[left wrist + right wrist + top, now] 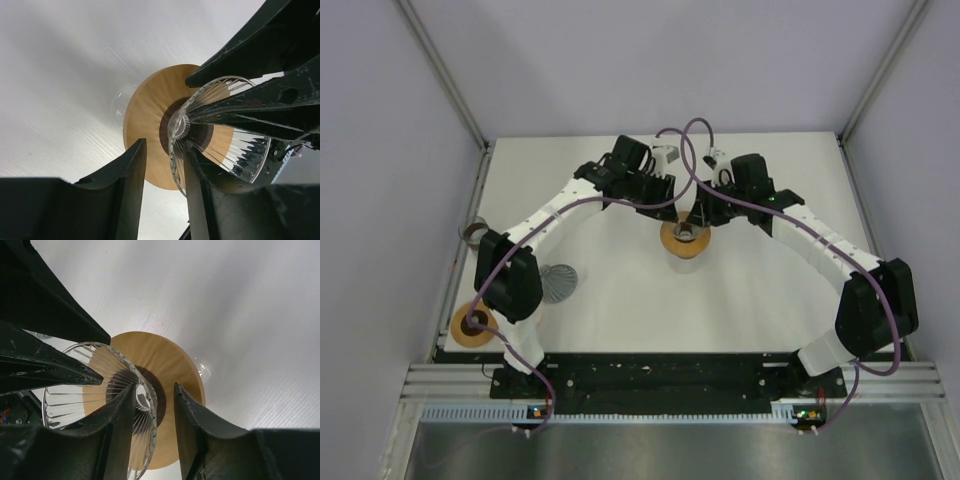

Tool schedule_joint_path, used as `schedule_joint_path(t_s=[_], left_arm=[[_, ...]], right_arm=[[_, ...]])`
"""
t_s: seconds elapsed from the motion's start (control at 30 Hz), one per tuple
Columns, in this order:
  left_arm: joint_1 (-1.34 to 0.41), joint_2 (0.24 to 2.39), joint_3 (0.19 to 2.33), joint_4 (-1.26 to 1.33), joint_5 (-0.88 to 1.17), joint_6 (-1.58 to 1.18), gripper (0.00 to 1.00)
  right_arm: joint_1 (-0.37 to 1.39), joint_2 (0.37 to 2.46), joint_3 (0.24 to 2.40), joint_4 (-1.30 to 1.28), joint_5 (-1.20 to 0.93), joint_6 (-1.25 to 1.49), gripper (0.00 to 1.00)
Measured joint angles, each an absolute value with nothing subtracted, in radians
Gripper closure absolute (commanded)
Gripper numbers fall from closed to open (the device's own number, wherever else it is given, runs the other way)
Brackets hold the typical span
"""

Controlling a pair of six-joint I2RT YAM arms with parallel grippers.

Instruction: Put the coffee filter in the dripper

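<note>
At the tabletop's left edge a small glass vessel and a wooden ring are seen. Another ribbed glass cone is laid on the tabletop beside the left arm, well apart from the dripper. The dripper, ribbed glass in a wooden collar, is set at the centre. Its rim is straddled by the left gripper, whose jaws are spread. The rim's opposite side is straddled by the right gripper, jaws likewise spread.

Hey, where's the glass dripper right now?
Top view: the dripper sits centrally on the table, between the left tool and right tool, each straddling its glass rim.
</note>
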State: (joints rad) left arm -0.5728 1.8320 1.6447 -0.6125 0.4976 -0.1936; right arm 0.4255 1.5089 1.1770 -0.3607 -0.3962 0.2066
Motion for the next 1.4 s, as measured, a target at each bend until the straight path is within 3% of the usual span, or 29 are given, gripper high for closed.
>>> schedule_joint_path(t_s=[0.2,0.33,0.37,0.47,0.5,0.73,0.93,1.13,1.33,1.4], left_arm=[[-0.577,1.842,1.67,-0.687,0.481,-0.162,0.41],[-0.577,1.842,1.717,-0.745,0.481,-0.121,0.36],[-0.577,1.842,1.734,-0.761,0.48,-0.104,0.29],[-0.57,1.83,1.755,-0.794,0.469,-0.047,0.27],[-0.569,1.82,1.755,-0.812,0.462,-0.023,0.16],[-0.505,1.716,1.745,-0.966,0.365,0.129,0.15],[-0.318,1.567,1.647,-1.057,0.316,0.207,0.15],[-0.108,1.412,1.449,-1.097,0.189,0.266,0.14],[-0.043,1.305,1.232,-1.107,-0.025,0.292,0.14],[-0.043,1.301,1.177,-1.107,-0.073,0.291,0.09]], right_arm=[[0.429,1.517,1.224,-0.422,-0.405,0.181,0.46],[0.429,1.517,1.261,-0.461,-0.39,0.16,0.36],[0.429,1.517,1.274,-0.469,-0.385,0.155,0.34],[0.429,1.517,1.307,-0.492,-0.369,0.138,0.29],[0.427,1.517,1.317,-0.498,-0.363,0.132,0.27],[0.427,1.493,1.347,-0.54,-0.337,0.096,0.22],[0.427,1.472,1.358,-0.561,-0.334,0.086,0.22],[0.427,1.465,1.354,-0.573,-0.346,0.085,0.19],[0.427,1.413,1.308,-0.572,-0.329,0.078,0.18],[0.427,1.407,1.302,-0.576,-0.318,0.078,0.18]])
